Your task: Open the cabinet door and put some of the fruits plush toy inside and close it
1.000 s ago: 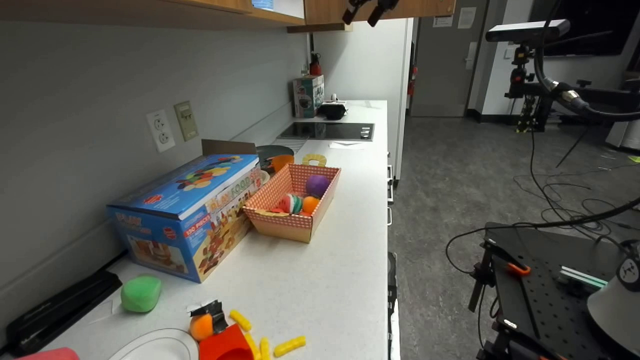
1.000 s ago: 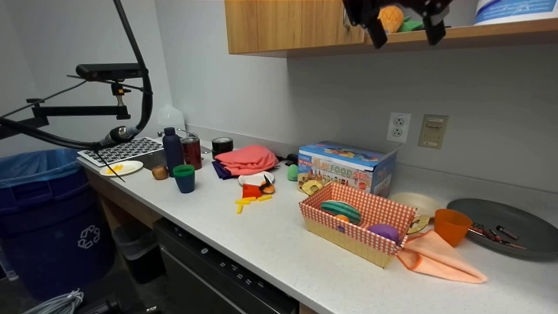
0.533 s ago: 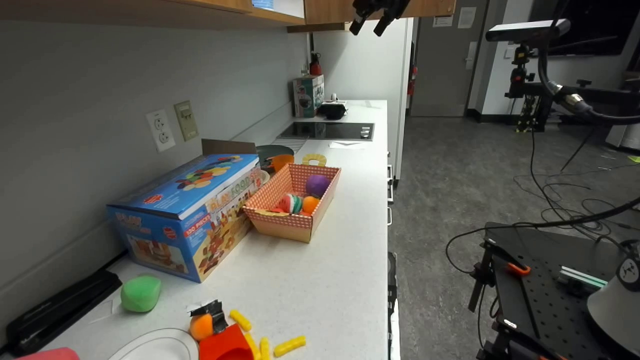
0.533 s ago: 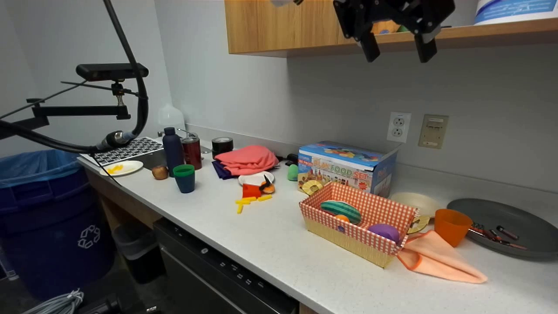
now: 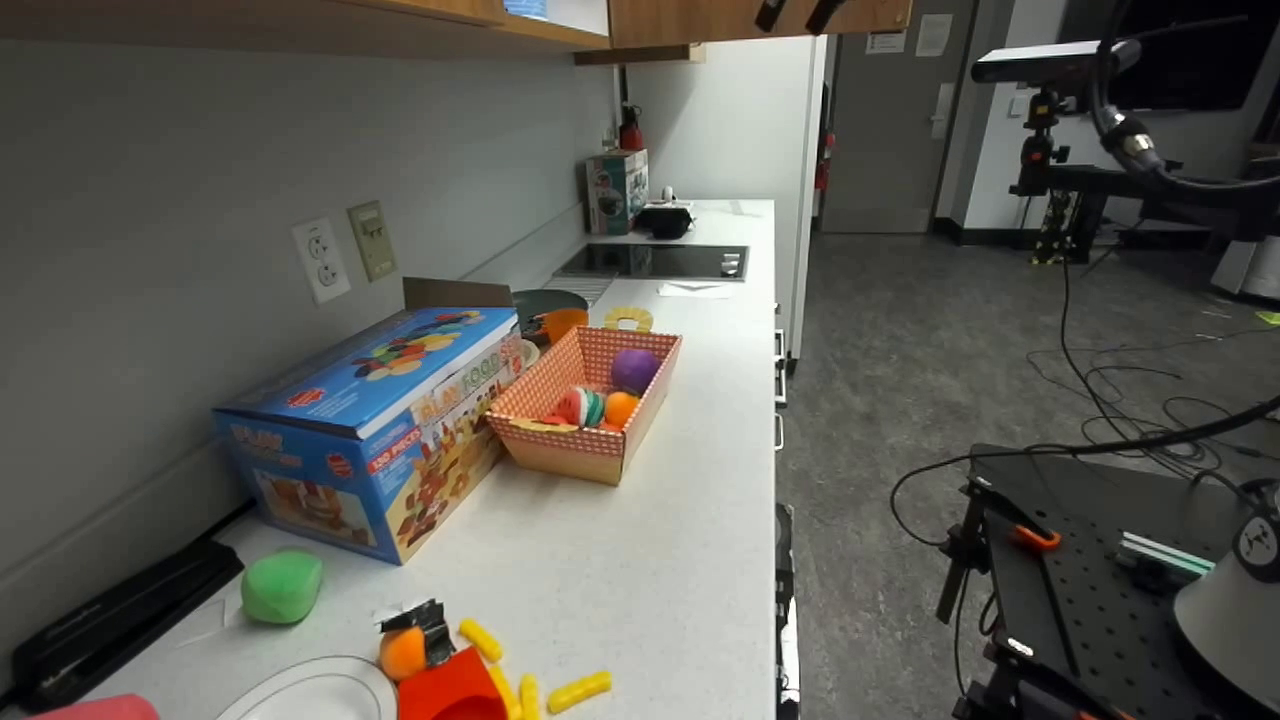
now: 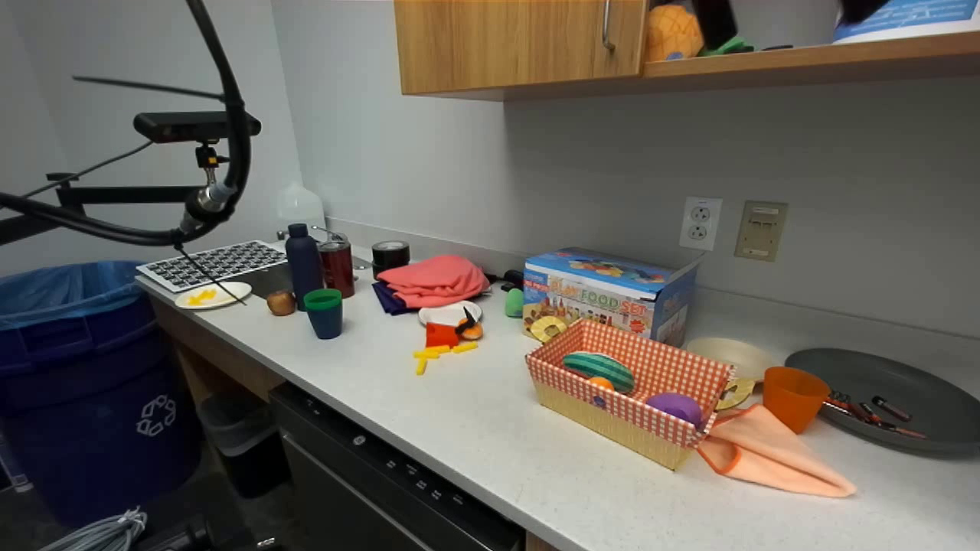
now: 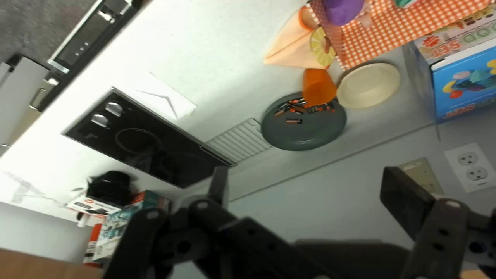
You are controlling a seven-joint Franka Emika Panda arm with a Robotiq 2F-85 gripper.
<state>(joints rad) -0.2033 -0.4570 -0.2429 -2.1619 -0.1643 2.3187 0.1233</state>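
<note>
The cabinet door [image 5: 690, 24], a light wooden panel, stands swung out from the wall cabinet in an exterior view. The compartment is open; an orange pineapple plush [image 6: 674, 34] with green leaves sits on its shelf. A neighbouring panel [image 6: 521, 46] with a metal handle is shut. A watermelon plush [image 6: 601, 370], a purple one [image 6: 675, 407] and an orange one [image 6: 601, 382] lie in the checked basket [image 6: 612, 432] on the counter. My gripper [image 7: 305, 176] is open and empty, high near the shelf. Only its fingertips show at the top of both exterior views [image 5: 797, 15] [image 6: 788, 17].
A play food box [image 5: 330, 440] stands beside the basket against the wall. A white and blue tub [image 6: 911, 18] is on the shelf. An orange cup [image 6: 794, 398] and grey plate [image 6: 888, 398] are near the basket. The cabinet shelf edge [image 6: 811, 60] overhangs the counter.
My open gripper first dipped slightly, then rose and moved away from the pineapple plush, toward the right in both exterior views. The plush and door handle show more fully. The arm's cable shifted.
</note>
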